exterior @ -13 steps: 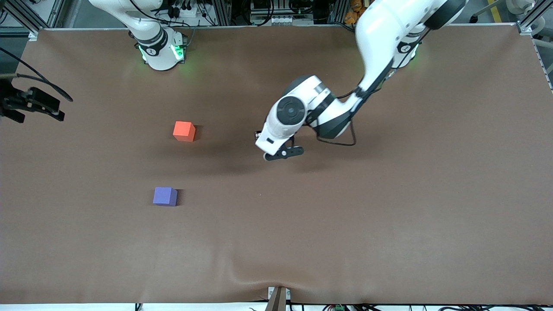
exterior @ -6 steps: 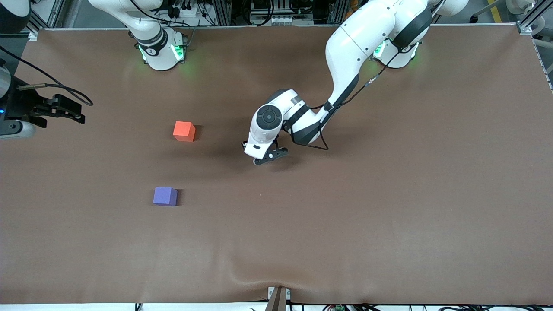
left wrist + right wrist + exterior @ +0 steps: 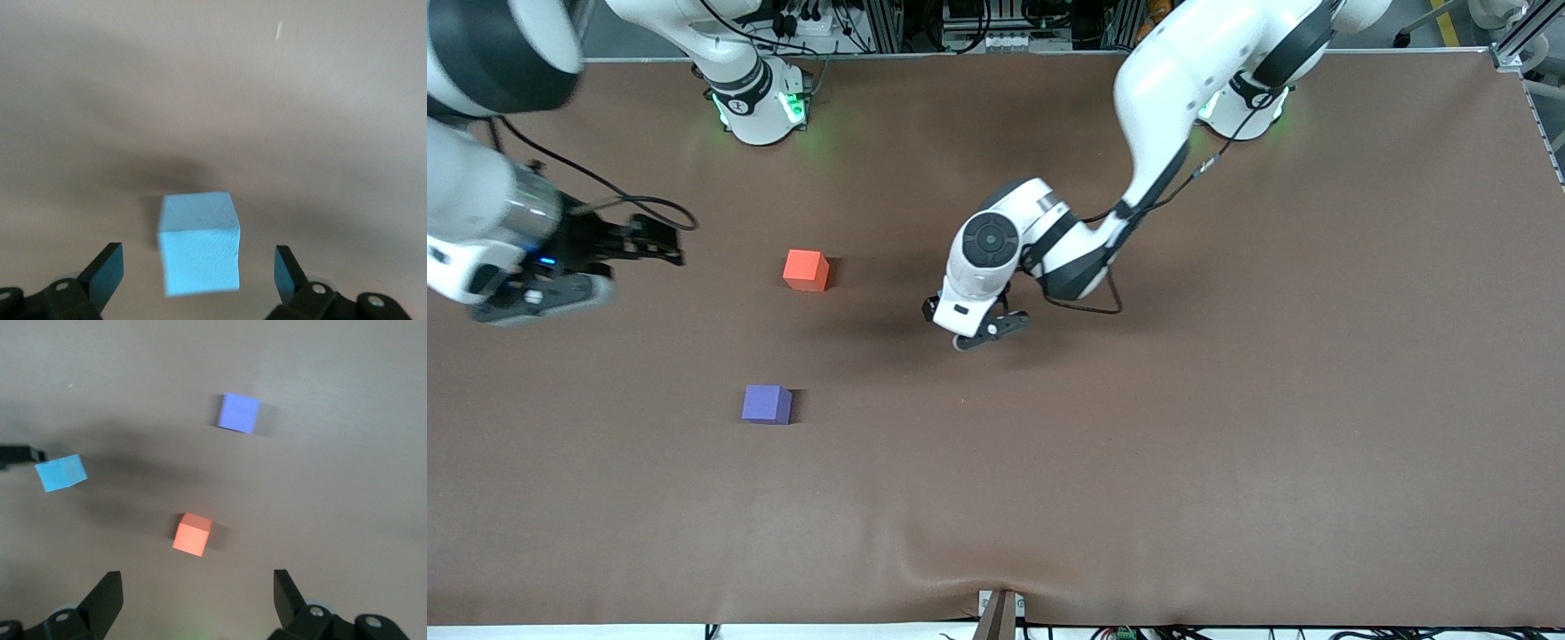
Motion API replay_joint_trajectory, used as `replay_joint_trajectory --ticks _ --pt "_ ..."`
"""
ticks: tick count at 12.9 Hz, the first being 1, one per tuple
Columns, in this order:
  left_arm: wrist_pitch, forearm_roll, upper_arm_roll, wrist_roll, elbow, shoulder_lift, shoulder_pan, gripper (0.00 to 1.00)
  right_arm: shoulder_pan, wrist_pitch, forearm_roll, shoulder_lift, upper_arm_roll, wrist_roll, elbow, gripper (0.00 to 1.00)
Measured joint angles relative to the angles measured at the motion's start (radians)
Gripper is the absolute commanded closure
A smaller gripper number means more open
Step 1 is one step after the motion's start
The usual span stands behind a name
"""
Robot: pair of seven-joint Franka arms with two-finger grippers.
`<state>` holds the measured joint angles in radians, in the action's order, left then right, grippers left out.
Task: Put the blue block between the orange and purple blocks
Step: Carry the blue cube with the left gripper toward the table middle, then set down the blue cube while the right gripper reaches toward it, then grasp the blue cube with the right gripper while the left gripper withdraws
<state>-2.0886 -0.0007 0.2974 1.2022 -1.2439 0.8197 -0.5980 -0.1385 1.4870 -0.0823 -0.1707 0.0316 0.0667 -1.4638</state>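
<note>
Brown matte cloth covers the whole bench point(image 3: 1227, 444), with both arm bases along one edge. Reaching from its base toward the middle of the bench, the left pincer point(image 3: 978, 331) hangs low over the cloth with its fingers point(image 3: 107, 272) spread wide. Its wrist view shows the blue block point(image 3: 199, 243) in the air in the gap between those fingers, with clear space on each side; neither finger touches it. In the front view the arm's wrist hides that block. The orange block point(image 3: 806, 269) lies well off from the left pincer, toward the right arm's end of the bench, and the purple block point(image 3: 767, 404) lies nearer the front camera than the orange one, with bare cloth between the two. The right pincer point(image 3: 660, 246) is up in the air over the cloth at the right arm's end, beside the orange block, its fingers point(image 3: 103, 597) also spread wide and holding nothing. Its wrist view takes in all three blocks, each apart from the others.
</note>
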Motion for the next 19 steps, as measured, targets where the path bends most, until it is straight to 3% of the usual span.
replay_joint_trajectory --ticks 5,8,10,14,19 --pt "0.407 0.001 -0.005 -0.106 0.002 -0.352 0.241 0.0 -0.266 0.104 -0.004 -0.123 0.005 -0.012 -0.009 0.0" --pt "0.53 0.002 -0.007 -0.164 -0.014 -0.465 0.343 0.0 -0.38 0.24 -0.004 -0.239 0.005 -0.064 -0.014 0.0" --pt "0.602 0.005 -0.008 -0.355 -0.03 -0.526 0.424 0.0 -0.436 0.325 -0.004 -0.313 0.004 -0.08 -0.017 0.0" --pt "0.645 0.005 -0.01 -0.783 -0.159 -0.675 0.636 0.0 -0.506 0.445 0.023 -0.424 0.001 -0.116 -0.018 0.0" --pt "0.614 0.005 -0.01 -1.015 -0.342 -0.836 0.757 0.0 -0.552 0.535 0.066 -0.446 -0.002 -0.164 -0.075 0.0"
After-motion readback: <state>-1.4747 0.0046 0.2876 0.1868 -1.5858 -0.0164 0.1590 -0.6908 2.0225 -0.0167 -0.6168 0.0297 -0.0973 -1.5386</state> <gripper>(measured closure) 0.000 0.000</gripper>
